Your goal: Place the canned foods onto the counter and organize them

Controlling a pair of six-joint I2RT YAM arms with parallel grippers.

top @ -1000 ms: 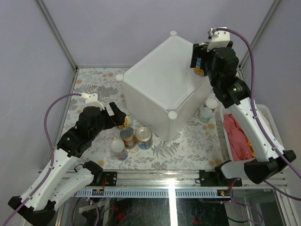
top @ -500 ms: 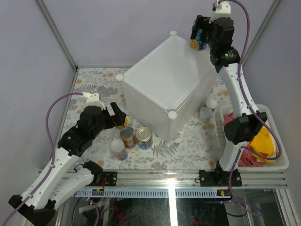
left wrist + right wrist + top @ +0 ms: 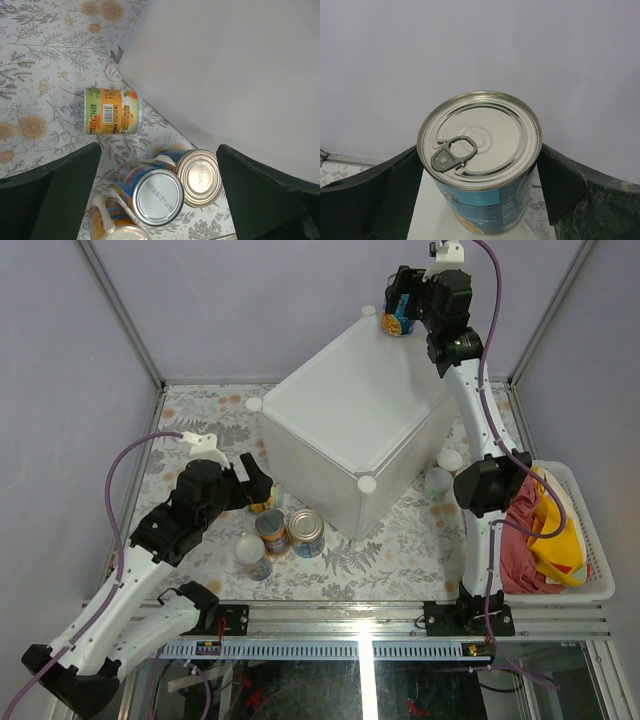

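From above, the right gripper (image 3: 398, 312) is clamped on a blue can (image 3: 397, 324), held upright over the far corner of the counter (image 3: 350, 410). The left gripper (image 3: 256, 486) hangs well above the floral table (image 3: 200, 420), with the counter wall just beside it. Just nearer than this gripper stand two silver-topped cans (image 3: 288, 530) and a white-lidded can (image 3: 250, 552). Two more white-lidded tins (image 3: 443, 470) sit by the counter's other side, below the right arm, near the basket (image 3: 600, 575) of cloths.

In the left wrist view, the left gripper's fingers (image 3: 55, 180) are spread wide and hold nothing. Ahead of them an orange-labelled can (image 3: 112, 111) lies on its side, close against the counter wall. The silver-topped cans stand between the fingers, touching each other.

In the right wrist view, the blue can fills the gap between the dark fingers (image 3: 390, 190), pull-tab up. The white counter top lies beneath it; whether it touches cannot be told.
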